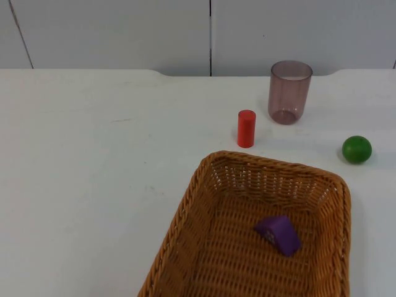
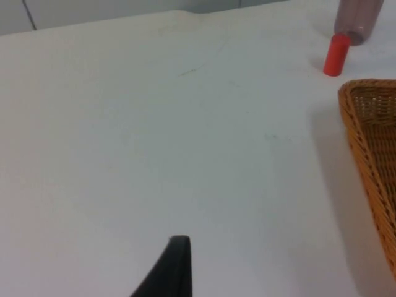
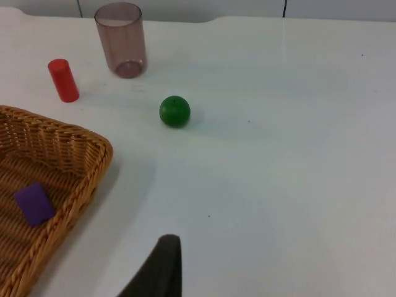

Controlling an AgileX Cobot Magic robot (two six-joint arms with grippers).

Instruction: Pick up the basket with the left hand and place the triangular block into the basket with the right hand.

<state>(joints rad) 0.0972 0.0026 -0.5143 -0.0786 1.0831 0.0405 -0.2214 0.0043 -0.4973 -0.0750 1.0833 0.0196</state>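
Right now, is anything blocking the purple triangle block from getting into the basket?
No. The purple triangular block already lies inside the wicker basket, on its floor. The red cylinder, the tinted cup and the green ball stand on the table beyond the basket, apart from it.

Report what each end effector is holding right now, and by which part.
Nothing is held. The basket rests on the table with the purple triangular block lying inside it; neither end effector touches either.

Tan woven wicker basket [image 1: 185, 216]; purple triangular block [image 1: 279, 234]; red wooden cylinder [image 1: 246, 129]; green ball [image 1: 357, 150]; translucent mauve plastic cup [image 1: 289, 91]; white table top [image 1: 93, 154].
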